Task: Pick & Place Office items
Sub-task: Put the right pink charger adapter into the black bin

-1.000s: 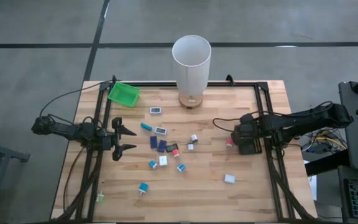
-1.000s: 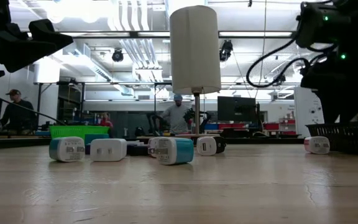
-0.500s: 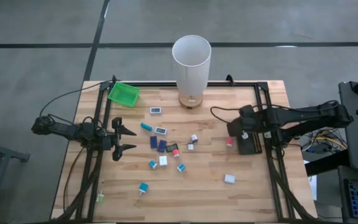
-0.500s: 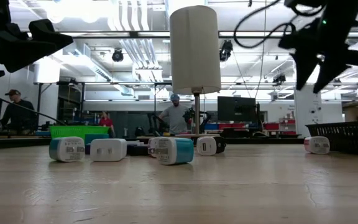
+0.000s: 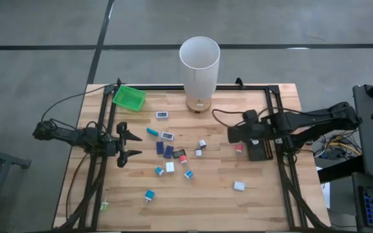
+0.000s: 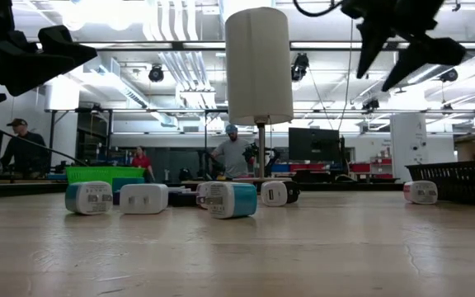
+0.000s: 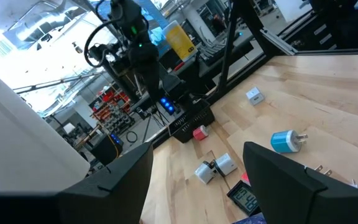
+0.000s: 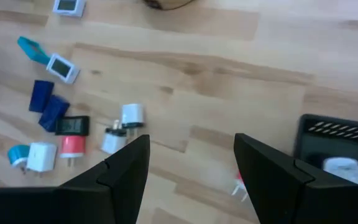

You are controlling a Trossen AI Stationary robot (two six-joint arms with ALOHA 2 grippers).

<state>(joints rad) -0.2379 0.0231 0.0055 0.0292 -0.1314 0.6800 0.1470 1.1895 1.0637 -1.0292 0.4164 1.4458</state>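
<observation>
Right gripper (image 5: 233,134) hangs above the table with its fingers spread and nothing between them, at about three o'clock from the middle of the board. Just below it lies a red and white plug (image 5: 239,148), with the black tray (image 5: 261,150) beside that. Most office items (image 5: 171,153) are scattered around the centre, dark blue, teal and white; one white block (image 5: 239,186) sits apart at five o'clock. Left gripper (image 5: 129,144) waits at nine o'clock, fingers spread, empty. A tall white cylinder (image 5: 199,65) stands at twelve, a green tray (image 5: 129,97) at eleven
</observation>
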